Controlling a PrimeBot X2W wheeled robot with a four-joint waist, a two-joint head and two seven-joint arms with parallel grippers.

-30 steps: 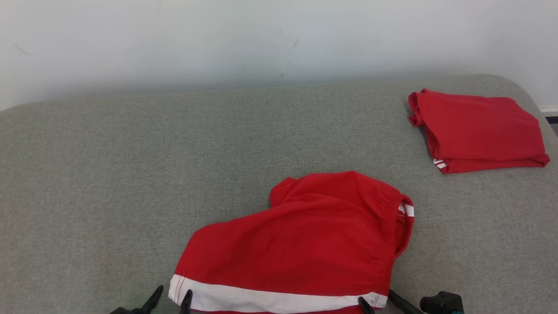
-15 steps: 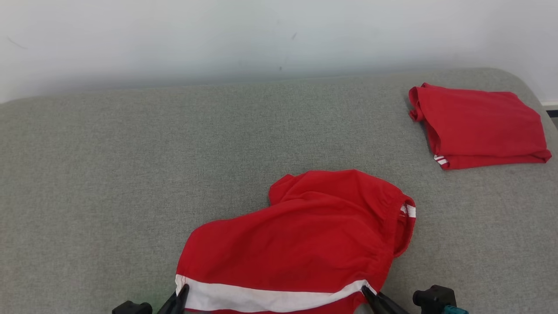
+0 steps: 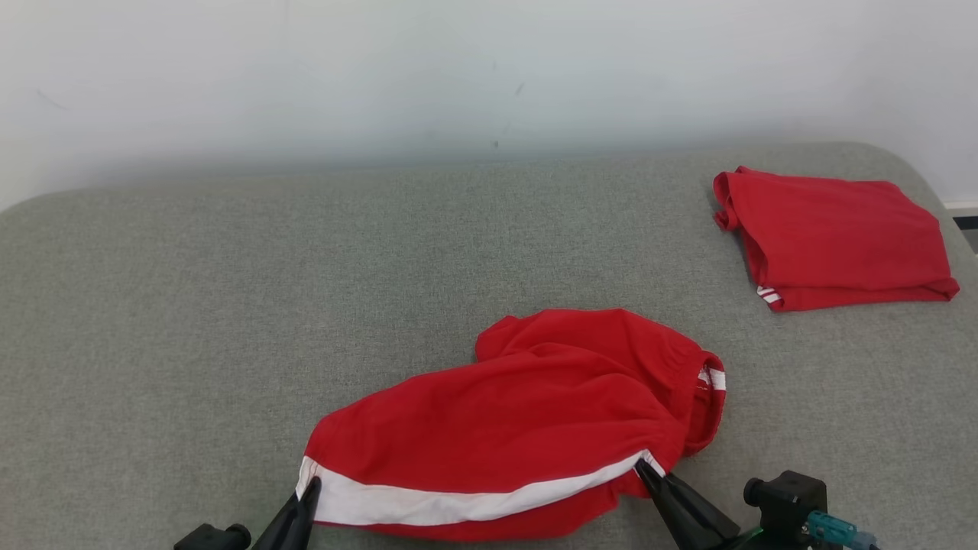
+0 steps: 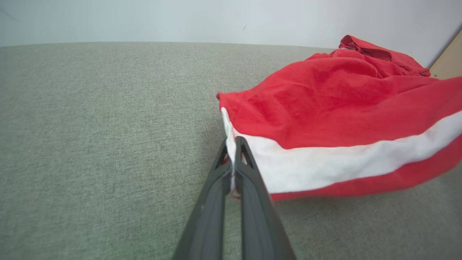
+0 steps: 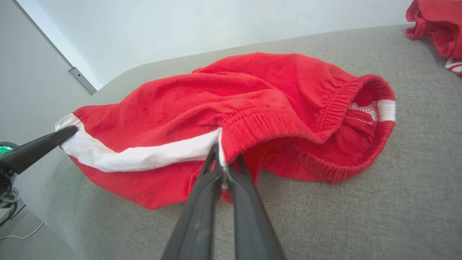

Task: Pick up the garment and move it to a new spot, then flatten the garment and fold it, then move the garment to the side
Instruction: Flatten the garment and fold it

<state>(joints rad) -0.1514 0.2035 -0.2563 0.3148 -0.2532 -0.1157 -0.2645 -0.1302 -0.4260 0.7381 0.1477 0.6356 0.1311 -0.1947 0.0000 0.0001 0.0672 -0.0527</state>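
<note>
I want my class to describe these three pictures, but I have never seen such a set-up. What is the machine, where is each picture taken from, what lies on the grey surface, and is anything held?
It is a robot with two arms, each ending in a gripper with two long fingers. One picture comes from a camera on its head, looking down at the grey surface. The other two come from wrist cameras, each looking along that arm's fingers. On the surface lie crumpled red shorts with a white stripe and, far right, a folded red garment. The left gripper is shut on one end of the stripe, the right gripper on the other, by the waistband.
</note>
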